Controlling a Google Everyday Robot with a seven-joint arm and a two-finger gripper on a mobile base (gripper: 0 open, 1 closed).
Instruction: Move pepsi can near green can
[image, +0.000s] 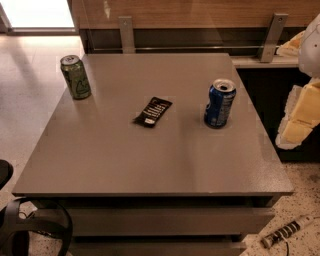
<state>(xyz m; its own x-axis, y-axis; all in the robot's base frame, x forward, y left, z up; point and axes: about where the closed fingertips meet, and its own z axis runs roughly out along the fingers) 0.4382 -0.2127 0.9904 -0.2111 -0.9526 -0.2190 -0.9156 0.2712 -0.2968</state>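
- Seemingly the claw (300, 117) is hovering off the bench's (150, 165) side, apart from both cans; its state I cannot tell.
- The pepsi can (219, 104) is standing upright near the claw; the green can (75, 76) is standing well beyond it.
- Approach is only beginning, calling for a reach onto the pepsi can.

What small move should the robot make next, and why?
Probably bring the gripper, in view at the right edge, toward the pepsi can: it stands untouched at the right of the table, far from the green can at the back left.
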